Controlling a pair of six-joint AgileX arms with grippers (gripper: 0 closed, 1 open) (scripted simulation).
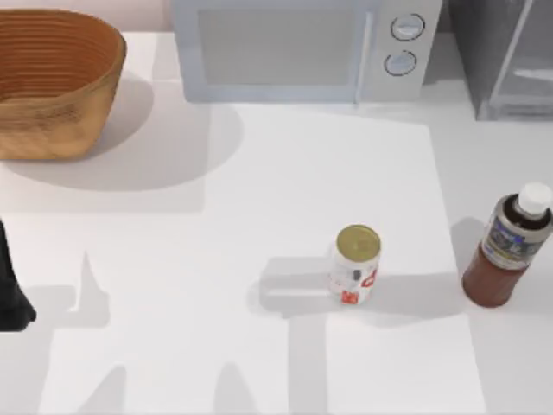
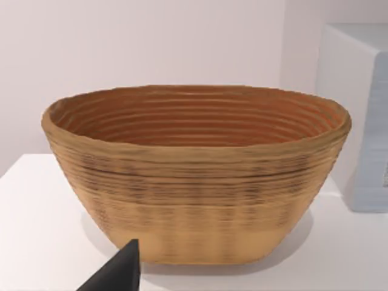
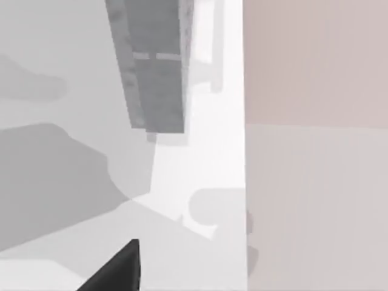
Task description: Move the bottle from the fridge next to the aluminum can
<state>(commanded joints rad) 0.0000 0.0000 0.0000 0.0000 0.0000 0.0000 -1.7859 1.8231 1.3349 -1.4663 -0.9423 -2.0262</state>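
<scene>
The bottle (image 1: 510, 246) of reddish-brown liquid stands upright on the table near the right edge, white cap on top. The aluminum can (image 1: 354, 264), white with red marks and a gold top, stands upright at the table's middle, a clear gap to the bottle's left. The grey fridge (image 1: 508, 59) is at the back right corner, behind the bottle, and its grey side (image 3: 154, 66) appears in the right wrist view. My left arm (image 1: 12, 290) is parked at the table's left edge, and a dark tip of the left gripper (image 2: 118, 273) points toward the basket. A dark tip of the right gripper (image 3: 115, 270) hangs over the table near the fridge. Neither gripper touches anything.
A woven brown basket (image 1: 52, 82) (image 2: 194, 176) sits at the back left. A pale microwave (image 1: 302, 47) with two round dials stands at the back middle. The table around the can is white and bare.
</scene>
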